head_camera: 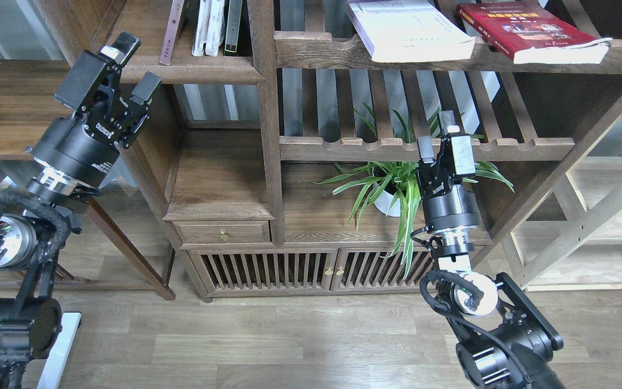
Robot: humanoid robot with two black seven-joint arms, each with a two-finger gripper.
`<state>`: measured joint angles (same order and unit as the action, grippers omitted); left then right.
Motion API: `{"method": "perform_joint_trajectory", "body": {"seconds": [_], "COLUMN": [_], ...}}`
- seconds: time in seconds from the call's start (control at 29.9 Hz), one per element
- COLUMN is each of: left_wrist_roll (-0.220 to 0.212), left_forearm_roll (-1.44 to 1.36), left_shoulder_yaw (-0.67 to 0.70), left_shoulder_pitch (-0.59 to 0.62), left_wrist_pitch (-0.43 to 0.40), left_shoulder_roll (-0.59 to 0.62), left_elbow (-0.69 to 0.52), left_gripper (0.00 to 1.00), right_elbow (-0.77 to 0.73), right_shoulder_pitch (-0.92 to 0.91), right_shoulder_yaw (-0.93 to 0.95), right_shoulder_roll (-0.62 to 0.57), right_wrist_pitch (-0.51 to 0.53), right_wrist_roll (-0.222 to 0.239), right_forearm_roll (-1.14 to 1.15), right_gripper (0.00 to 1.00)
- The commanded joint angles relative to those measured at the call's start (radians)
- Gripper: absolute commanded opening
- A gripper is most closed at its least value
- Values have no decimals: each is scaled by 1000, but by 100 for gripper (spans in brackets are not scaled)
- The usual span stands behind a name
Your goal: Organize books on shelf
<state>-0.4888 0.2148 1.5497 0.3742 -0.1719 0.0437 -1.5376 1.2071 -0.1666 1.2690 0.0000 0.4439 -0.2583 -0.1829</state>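
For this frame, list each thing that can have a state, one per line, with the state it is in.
left gripper: open, empty, raised by the upper-left shelf.
right gripper: open, empty, in front of the potted plant.
white book: lying flat, corner overhanging the slatted shelf.
red book: lying flat, overhanging too.
maroon book: leaning on the upper-left shelf.
thin upright books: standing.
drawer: closed.
cabinet doors: closed.
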Motion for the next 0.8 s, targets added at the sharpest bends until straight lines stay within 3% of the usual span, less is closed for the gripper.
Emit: {"method": "perform_joint_trajectory", "body": {"seconds": [0.0,0.27,0.5,0.77], "left_wrist_roll": [0,0,0,0], "left_forearm_roll": [0,8,14,14], "left_shoulder_yaw": [6,4,-6,6], "left_shoulder_pitch": [-1,-3,0,12], "left_wrist_pitch": [31,31,-15,-31], "left_shoulder_roll": [-2,16,18,15], "left_elbow": [-1,1,22,40], "left_gripper": [99,99,99,99], "right_elbow": [2,3,-9,-23], "right_shoulder_pitch": [-19,-43,-174,-172], "right_shoulder_yaw": [0,12,116,220], "right_shoulder_roll": [0,0,0,0], "right_wrist_pitch": [-16,-10,-14,19], "right_wrist_roll": [-2,-12,-16,-67], "right_forearm_roll": [22,22,13,11], "right_gripper": [99,100,100,100]}}
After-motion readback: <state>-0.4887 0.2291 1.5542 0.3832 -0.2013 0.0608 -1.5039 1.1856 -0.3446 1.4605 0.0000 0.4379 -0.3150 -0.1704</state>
